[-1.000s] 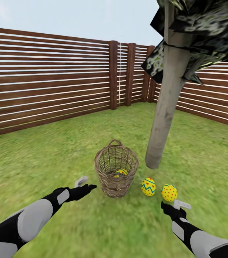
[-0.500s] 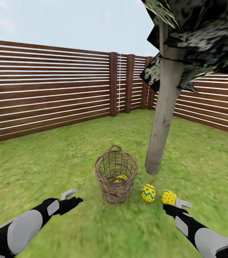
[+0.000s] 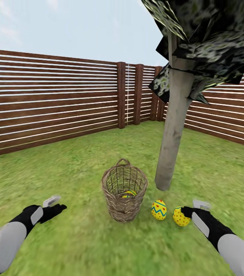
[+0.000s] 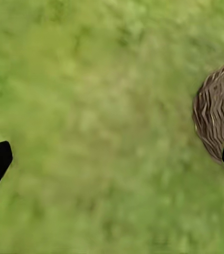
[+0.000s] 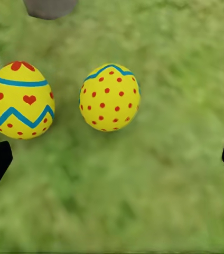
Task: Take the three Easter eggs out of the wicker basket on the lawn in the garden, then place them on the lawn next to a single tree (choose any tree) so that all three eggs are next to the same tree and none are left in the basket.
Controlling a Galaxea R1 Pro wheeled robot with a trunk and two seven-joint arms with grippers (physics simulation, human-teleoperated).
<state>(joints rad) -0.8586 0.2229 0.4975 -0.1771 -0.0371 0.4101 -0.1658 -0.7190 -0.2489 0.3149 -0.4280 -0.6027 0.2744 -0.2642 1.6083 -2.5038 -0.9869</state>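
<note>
The wicker basket (image 3: 124,190) stands upright on the lawn (image 3: 68,176), with one yellow Easter egg (image 3: 129,193) showing through its weave. Two more eggs lie on the grass to its right, near the foot of the tree (image 3: 172,134): a zigzag egg (image 3: 159,210) (image 5: 20,99) and a red-dotted egg (image 3: 181,216) (image 5: 110,97). My right gripper (image 3: 190,212) (image 5: 112,161) is open just right of the dotted egg, holding nothing. My left gripper (image 3: 56,206) (image 4: 112,164) is open over bare grass, well left of the basket (image 4: 217,116).
A dark brown slatted fence (image 3: 53,99) closes the garden at the back and right. The tree's dark crown (image 3: 210,34) hangs overhead at the upper right. Open grass stretches left of and in front of the basket.
The view has shifted as the camera moved. My left gripper has drawn back to the left, away from the basket. My right gripper now sits beside the dotted egg instead of below it.
</note>
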